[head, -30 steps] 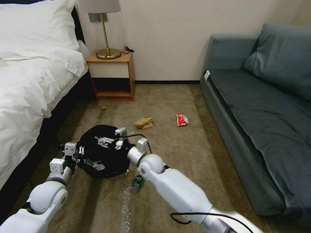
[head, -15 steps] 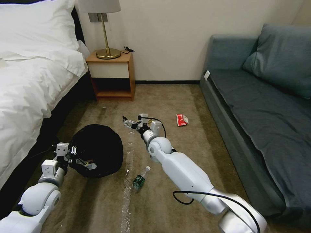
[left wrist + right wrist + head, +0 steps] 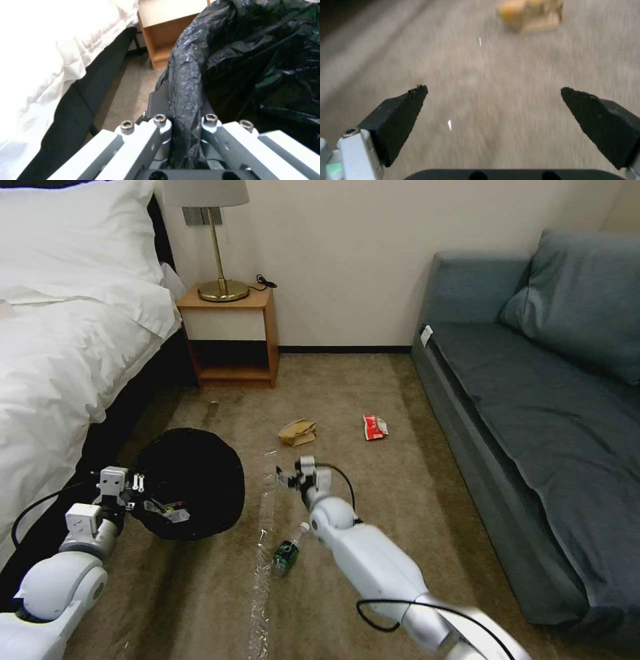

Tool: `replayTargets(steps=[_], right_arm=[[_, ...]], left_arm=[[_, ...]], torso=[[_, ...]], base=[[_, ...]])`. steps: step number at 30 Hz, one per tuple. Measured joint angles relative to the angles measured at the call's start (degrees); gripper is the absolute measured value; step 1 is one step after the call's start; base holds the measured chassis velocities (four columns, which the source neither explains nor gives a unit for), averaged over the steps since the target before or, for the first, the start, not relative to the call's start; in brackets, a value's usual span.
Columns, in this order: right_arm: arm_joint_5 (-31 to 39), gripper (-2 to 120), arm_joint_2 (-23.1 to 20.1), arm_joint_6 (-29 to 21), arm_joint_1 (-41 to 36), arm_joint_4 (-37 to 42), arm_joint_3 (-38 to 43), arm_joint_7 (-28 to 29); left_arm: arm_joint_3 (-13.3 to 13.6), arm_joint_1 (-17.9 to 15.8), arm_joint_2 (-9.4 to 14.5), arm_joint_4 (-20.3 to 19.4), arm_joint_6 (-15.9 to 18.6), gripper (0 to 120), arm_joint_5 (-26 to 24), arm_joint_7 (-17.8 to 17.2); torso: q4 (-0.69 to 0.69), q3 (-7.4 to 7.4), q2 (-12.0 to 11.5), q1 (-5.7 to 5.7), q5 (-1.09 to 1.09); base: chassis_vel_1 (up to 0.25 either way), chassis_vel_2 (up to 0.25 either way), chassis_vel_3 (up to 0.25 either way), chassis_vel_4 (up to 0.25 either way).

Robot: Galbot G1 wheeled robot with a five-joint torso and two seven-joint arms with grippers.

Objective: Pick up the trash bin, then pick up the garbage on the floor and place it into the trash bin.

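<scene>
My right gripper (image 3: 288, 477) has left the trash bin (image 3: 193, 480) and hovers spread wide, empty, over the floor (image 3: 400, 493) near the bottle — next pickup; left gripper (image 3: 150, 507) clamps the bin's rim.

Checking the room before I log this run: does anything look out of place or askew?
Yes. Litter lies on the carpet: a bottle on its side, a crumpled brown paper bag and a red-white packet. The trash bin is upright, its rim clamped by the left gripper. The right gripper hangs open over bare carpet.
</scene>
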Motion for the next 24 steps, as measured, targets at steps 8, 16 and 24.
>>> replayTargets(steps=[8,16,24], right_arm=[[1.1,100,-2.9,-8.8,-6.1,6.0,-3.0,5.8],[3.3,100,-6.1,-11.3,-10.2,10.6,-4.9,9.9],[6.7,100,-7.1,-12.4,-12.7,15.2,-7.3,12.1]], left_arm=[[-0.1,-0.7,1.2,0.8,-0.1,4,-0.7,0.1],[0.0,-1.0,1.8,1.8,0.0,4,-1.1,0.2],[0.8,-1.7,1.9,2.7,0.1,4,-1.2,0.4]], torso=[[0.0,0.0,0.0,0.0,0.0],[0.0,0.0,0.0,0.0,0.0],[0.0,0.0,0.0,0.0,0.0]], base=[[0.0,0.0,0.0,0.0],[0.0,0.0,0.0,0.0],[0.0,0.0,0.0,0.0]])
